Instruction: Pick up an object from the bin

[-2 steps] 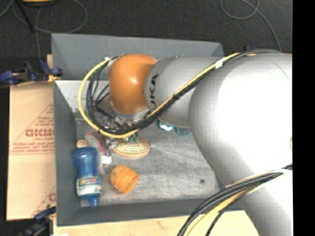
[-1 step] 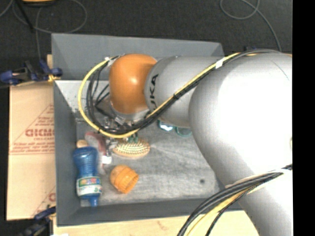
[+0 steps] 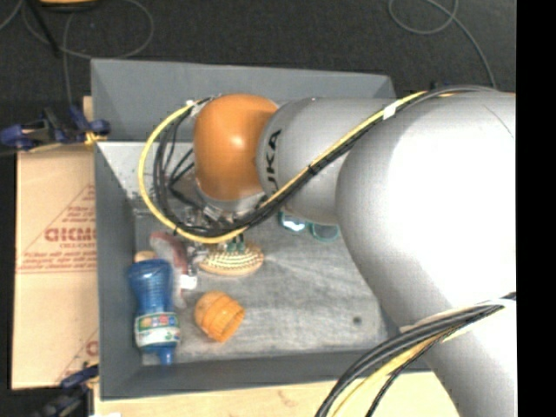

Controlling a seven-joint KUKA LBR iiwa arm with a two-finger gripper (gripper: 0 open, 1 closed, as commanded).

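Step looked like the approach: arm (image 3: 347, 163) hung over tan woven disc (image 3: 230, 261), middle of bin (image 3: 113, 259), near blue bottle (image 3: 155, 311) | jaws hidden, couldn't tell | next called for closing on disc, then lifting.

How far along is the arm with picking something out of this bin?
Done: the arm is down inside the bin, its claw low over a flat, tan round thing near the left middle. In hand: the approach or grasp there; whether anything is gripped, I cannot tell. Left: the lift out. The blue bottle and the orange ribbed cap lie on the floor close by.
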